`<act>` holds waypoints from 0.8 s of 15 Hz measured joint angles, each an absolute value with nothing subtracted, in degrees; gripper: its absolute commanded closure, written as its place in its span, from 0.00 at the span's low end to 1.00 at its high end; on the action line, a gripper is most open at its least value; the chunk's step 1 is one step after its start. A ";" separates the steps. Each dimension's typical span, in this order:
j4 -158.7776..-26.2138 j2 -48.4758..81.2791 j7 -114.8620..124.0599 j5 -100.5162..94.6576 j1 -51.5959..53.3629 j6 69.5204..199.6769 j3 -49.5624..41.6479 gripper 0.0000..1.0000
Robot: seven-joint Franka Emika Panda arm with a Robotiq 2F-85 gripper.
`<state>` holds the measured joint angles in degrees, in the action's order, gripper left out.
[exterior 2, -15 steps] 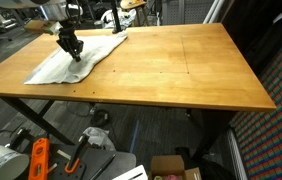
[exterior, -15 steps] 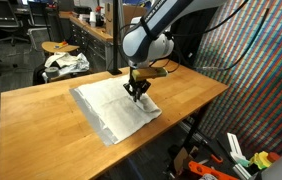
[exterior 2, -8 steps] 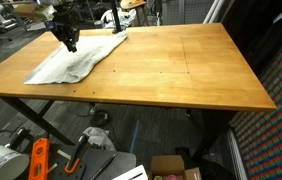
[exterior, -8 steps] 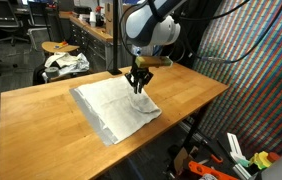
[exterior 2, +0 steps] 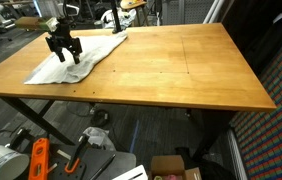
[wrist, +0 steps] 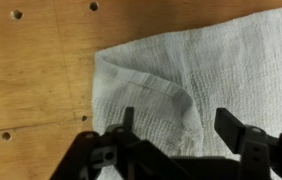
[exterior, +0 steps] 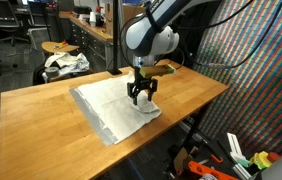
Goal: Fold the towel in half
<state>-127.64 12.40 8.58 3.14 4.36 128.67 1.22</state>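
The pincer [wrist: 177, 125] hangs released, jaws wide, over the towel [wrist: 231, 60]. The towel lies on the table [exterior: 36, 115], one corner turned over.

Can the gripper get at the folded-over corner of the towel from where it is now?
Probably yes. The gripper hangs open just over the towel, its fingers either side of the turned-over flap in the wrist view, and only the towel lies between them on the table.
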 measured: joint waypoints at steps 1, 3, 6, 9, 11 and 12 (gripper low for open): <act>-127.82 13.02 8.19 3.14 4.36 128.77 1.41 0.30; -128.01 14.10 7.43 3.17 4.36 129.18 1.69 0.36; -128.03 15.08 6.04 3.74 4.35 129.83 1.93 0.61; -128.02 15.69 5.47 3.87 4.34 130.14 1.99 0.84; -128.01 16.06 5.42 3.88 4.26 130.92 1.99 0.99; -127.95 16.11 5.42 3.88 4.16 131.06 1.99 1.00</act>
<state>-127.95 16.11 5.42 3.88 4.16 131.06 1.99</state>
